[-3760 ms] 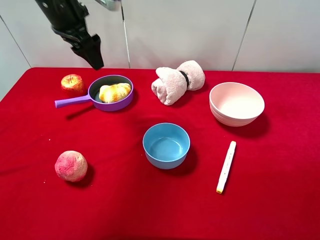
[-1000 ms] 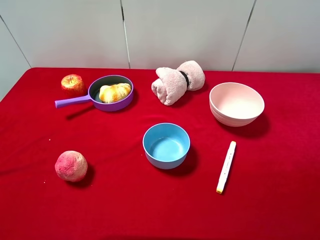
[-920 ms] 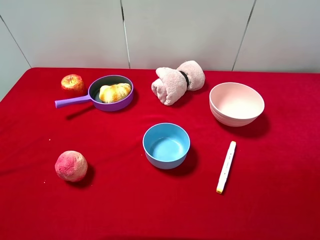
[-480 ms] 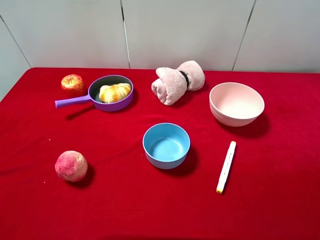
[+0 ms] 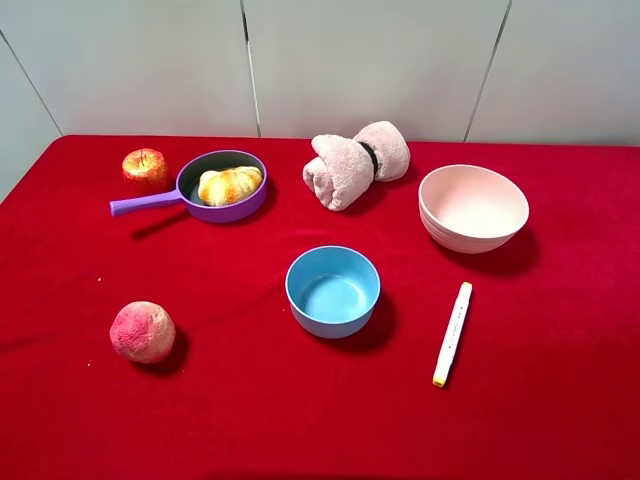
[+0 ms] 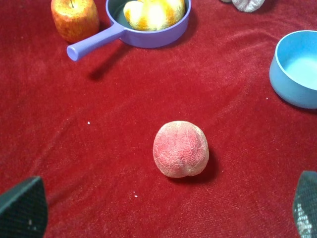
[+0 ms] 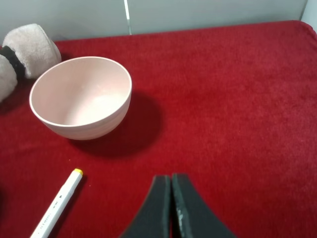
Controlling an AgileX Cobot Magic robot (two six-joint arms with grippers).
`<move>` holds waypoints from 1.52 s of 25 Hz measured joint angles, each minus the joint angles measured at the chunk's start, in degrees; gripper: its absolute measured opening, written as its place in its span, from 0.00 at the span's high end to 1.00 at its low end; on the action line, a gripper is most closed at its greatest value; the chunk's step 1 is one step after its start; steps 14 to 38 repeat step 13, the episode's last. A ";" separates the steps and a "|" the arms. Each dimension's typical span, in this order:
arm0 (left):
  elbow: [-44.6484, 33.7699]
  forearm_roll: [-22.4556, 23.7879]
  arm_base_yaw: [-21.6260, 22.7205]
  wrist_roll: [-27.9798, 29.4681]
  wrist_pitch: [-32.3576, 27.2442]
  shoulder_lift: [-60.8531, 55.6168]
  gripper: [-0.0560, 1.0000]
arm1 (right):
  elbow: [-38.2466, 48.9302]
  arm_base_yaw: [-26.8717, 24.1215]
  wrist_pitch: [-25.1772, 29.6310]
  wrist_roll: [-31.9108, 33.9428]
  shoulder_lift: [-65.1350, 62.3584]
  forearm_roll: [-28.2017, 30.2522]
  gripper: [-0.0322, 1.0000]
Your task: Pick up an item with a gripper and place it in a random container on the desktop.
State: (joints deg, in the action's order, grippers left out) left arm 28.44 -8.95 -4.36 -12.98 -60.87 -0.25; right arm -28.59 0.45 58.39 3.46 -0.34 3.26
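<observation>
The desktop (image 5: 250, 420) was covered with a bright red velvety cloth, and pale grey wall panels were seen behind it. The bread roll (image 5: 230, 184) was found lying inside the purple pan (image 5: 246, 206), near the far left part of the cloth, with the pan's long handle (image 5: 145, 203) pointed toward the left edge. A small red-yellow apple (image 5: 145, 167) was placed just beside the pan, close to the handle. A pink-red peach (image 5: 142, 332) was seen nearer to the front on the left side, well apart from the pan. A blue bowl (image 5: 333, 291) was set around the middle, a rolled pink towel (image 5: 355, 163) behind it, and a pale pink bowl (image 5: 473, 207) to the right. A white marker with a yellow cap (image 5: 452, 333) was laid on the cloth in front of the pink bowl.

In the left wrist view the left gripper (image 6: 163, 208) was spread wide, only its two dark fingertips (image 6: 22, 208) being visible at the corners, and the peach was seen between them on the cloth, not touched. In the right wrist view the right gripper (image 7: 171, 193) was pressed together, with nothing held, above bare cloth near the pink bowl and the marker
</observation>
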 joint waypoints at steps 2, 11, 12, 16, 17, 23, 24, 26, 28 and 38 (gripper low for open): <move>0.00 0.00 0.00 0.00 0.00 0.00 0.01 | 0.00 0.00 0.00 0.00 0.00 0.00 1.00; 0.00 0.00 0.00 0.00 0.00 0.00 0.01 | 0.00 0.00 0.00 0.00 0.00 0.00 1.00; 0.00 0.00 0.00 0.00 0.00 0.00 0.01 | 0.00 0.00 0.00 0.00 0.00 0.00 1.00; 0.00 0.00 0.00 0.00 0.00 0.00 0.01 | 0.00 0.00 0.00 0.00 0.00 0.00 1.00; 0.00 0.00 0.00 0.00 0.00 0.00 0.01 | 0.00 0.00 0.00 0.00 0.00 0.00 1.00; 0.00 0.00 0.00 0.00 0.00 0.00 0.01 | 0.00 0.00 0.00 0.00 0.00 0.00 1.00; 0.00 0.00 0.00 0.00 0.00 0.00 0.01 | 0.00 0.00 0.00 0.00 0.00 0.00 1.00; 0.00 0.00 0.00 0.00 0.00 0.00 0.01 | 0.00 0.00 0.00 0.00 0.00 0.00 1.00; 0.00 0.00 0.00 0.00 0.00 0.00 0.01 | 0.00 0.00 0.00 0.00 0.00 0.00 1.00; 0.00 0.00 0.00 0.00 0.00 0.00 0.01 | 0.00 0.00 0.00 0.00 0.00 0.00 1.00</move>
